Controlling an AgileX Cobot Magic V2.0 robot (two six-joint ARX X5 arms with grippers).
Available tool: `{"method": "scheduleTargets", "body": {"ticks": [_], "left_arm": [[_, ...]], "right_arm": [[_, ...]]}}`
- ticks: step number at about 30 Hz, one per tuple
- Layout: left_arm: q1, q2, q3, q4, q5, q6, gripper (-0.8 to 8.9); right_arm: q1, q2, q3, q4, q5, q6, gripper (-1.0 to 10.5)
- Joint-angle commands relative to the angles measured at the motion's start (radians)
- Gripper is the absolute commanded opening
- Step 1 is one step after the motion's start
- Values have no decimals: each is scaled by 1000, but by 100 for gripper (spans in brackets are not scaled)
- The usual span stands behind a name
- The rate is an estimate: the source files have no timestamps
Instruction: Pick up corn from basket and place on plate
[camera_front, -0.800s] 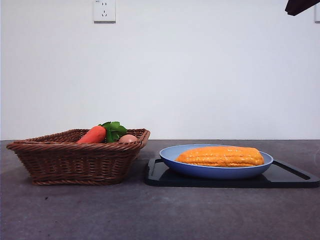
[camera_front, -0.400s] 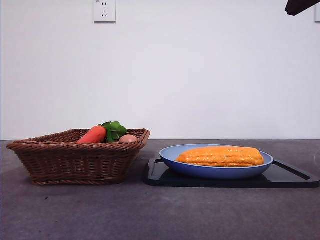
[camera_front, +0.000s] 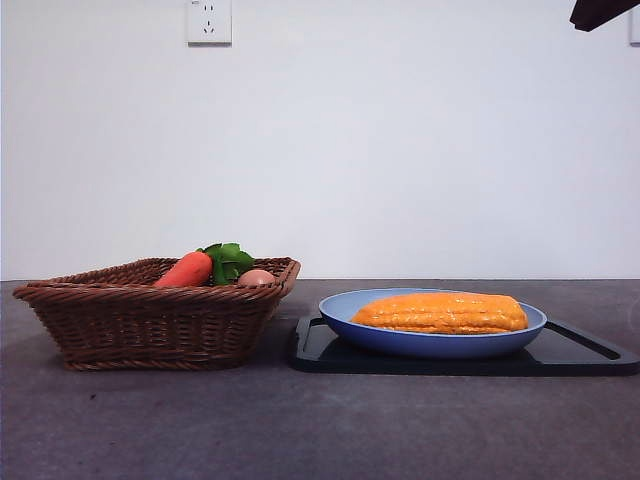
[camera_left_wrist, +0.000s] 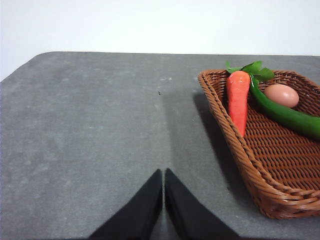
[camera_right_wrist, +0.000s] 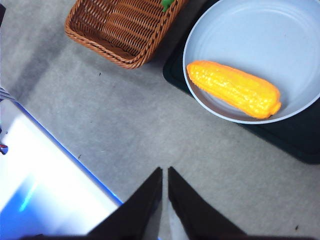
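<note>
Corn (camera_front: 440, 313) lies on the plate (camera_front: 432, 344), basket (camera_front: 150, 325) contents half-hidden by its rim; both grippers (camera_left_wrist: 163, 200) (camera_right_wrist: 164, 197) closed, empty.

The left gripper (camera_left_wrist: 163, 197) shows two plain matte black fingers (camera_left_wrist: 145, 210), each a smooth wedge that is broad at the base and narrows to a slim pointed tip. The right gripper (camera_right_wrist: 164, 192) has the same pair of black tapering fingers (camera_right_wrist: 192, 212), without markings, screws or cables in sight. In the front view, an arm (camera_front: 603, 12) appears only as a dark angular tip with a faint brownish sheen.
</note>
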Motion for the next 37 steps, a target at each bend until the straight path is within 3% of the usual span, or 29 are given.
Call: {"method": "scheduleTargets", "body": {"ticks": [1, 4, 8, 19, 27, 37], "left_arm": [[3, -2, -28, -2, -1, -1, 8], [3, -2, -28, 0, -1, -1, 8], [3, -2, -28, 2, -1, -1, 8], [3, -2, -28, 8, -1, -1, 8], [3, -2, -28, 8, -1, -1, 8], [3, -2, -28, 8, -1, -1, 8]], "right_arm": [[-7, 2, 19, 43, 10, -52, 3], [-50, -34, -4, 187, 52, -94, 3], [-105, -114, -103, 446, 42, -96, 3], [-292, -501, -629, 980, 81, -70, 3], [-306, -739, -889, 1089, 256, -71, 3], [-305, -922, -1061, 1095, 293, -44, 3]]}}
